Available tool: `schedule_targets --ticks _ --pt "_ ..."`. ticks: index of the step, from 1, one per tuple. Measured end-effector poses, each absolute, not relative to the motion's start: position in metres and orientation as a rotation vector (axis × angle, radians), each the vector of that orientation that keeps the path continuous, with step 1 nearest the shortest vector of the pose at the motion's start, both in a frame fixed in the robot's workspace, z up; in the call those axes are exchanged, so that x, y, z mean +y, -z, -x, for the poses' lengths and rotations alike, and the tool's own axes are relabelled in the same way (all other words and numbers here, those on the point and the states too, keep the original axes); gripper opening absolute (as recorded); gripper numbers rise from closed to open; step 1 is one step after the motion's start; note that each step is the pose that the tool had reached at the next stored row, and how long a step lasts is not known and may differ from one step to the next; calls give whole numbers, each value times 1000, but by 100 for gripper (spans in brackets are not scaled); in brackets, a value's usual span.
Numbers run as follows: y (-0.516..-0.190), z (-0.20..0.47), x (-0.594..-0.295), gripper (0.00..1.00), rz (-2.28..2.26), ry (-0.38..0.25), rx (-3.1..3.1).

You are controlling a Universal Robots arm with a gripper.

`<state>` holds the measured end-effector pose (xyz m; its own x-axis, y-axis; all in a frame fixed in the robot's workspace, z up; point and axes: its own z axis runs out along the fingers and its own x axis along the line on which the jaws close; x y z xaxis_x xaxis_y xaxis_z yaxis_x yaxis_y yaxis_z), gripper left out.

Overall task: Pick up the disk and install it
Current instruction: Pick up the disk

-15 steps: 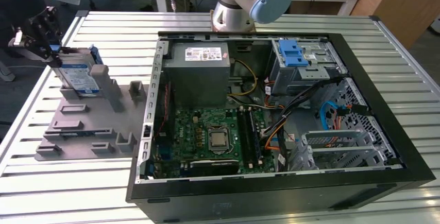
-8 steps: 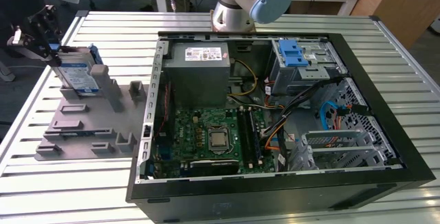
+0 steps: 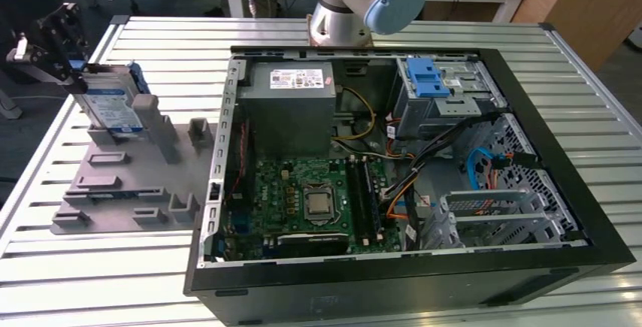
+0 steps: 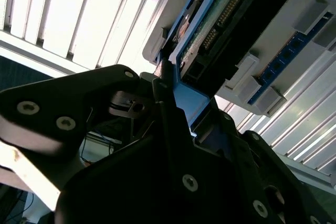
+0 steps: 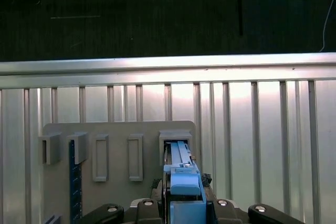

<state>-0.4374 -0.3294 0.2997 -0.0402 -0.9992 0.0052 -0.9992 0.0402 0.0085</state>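
Blue-railed and silver, the disk (image 3: 108, 103) stands on edge at the far end of a grey holder plate (image 3: 120, 184). That is at the exterior view's left, beside the open computer case (image 3: 561, 214) on the slatted metal counter (image 3: 101, 282). The claw (image 3: 72, 75) is clenched on the disk's upper end, and in both wrist views the blue rail (image 5: 181, 182) sits clamped in it.
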Motion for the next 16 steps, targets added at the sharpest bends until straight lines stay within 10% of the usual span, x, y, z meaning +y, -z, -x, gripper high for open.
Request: schedule_targets --ticks 16 --pt "-308 437 -329 37 -2169 4 -2258"
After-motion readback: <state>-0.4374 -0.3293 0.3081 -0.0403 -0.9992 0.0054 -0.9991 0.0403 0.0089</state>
